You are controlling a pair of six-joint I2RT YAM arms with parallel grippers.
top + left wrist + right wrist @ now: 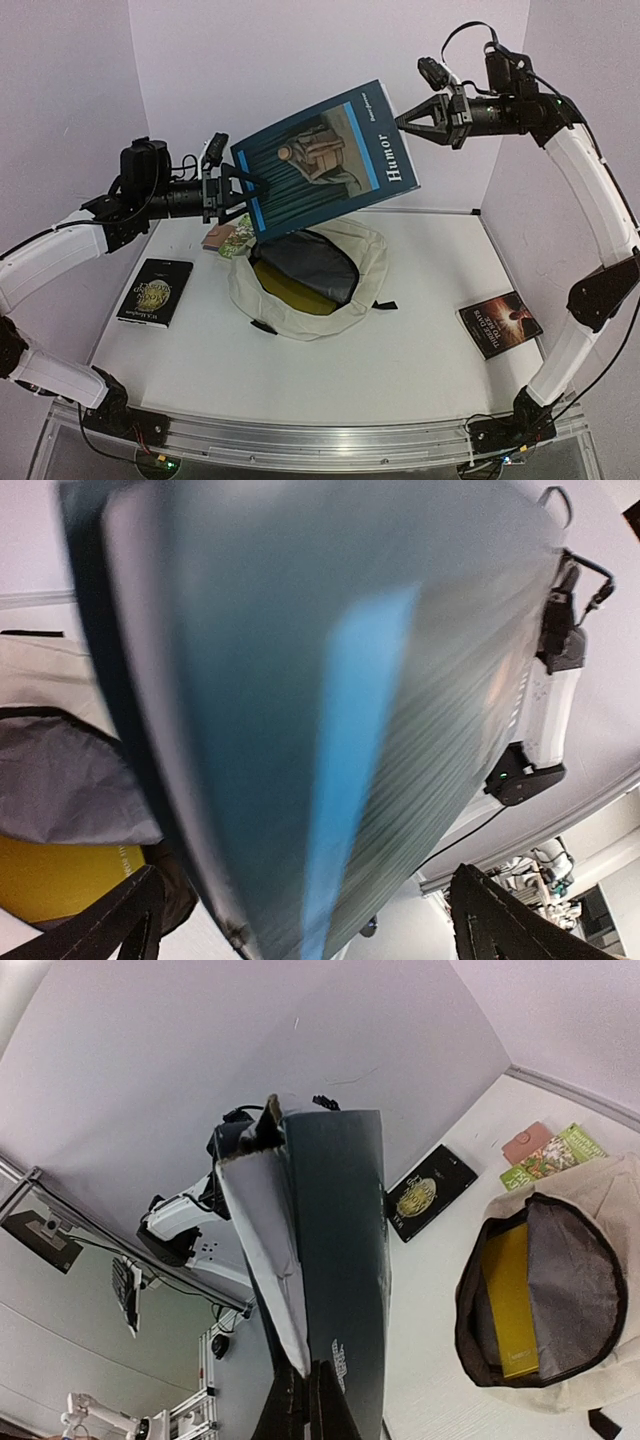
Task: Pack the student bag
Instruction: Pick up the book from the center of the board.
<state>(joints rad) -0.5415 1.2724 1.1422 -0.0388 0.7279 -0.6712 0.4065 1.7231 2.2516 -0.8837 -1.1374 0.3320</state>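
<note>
Backpack of cream fabric (pixel 370 262) lies unzipped on the white tabletop (pixel 400 352). Above it, right jaws pinch one corner of a large blue paperback book (pixel 325 160); left jaws stand wide around its opposite corner.

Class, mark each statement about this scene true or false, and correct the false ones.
1. The blue Humor book is held in the air over the student bag. True.
2. The right claw is shut on a corner of that book. True.
3. The left claw is clamped tight. False: its jaws stand open, with the book's edge between them.
4. The bag is zipped closed. False: it lies open, with a yellow book inside.
5. A black book lies on the table on the left arm's side of the bag. True.
</note>
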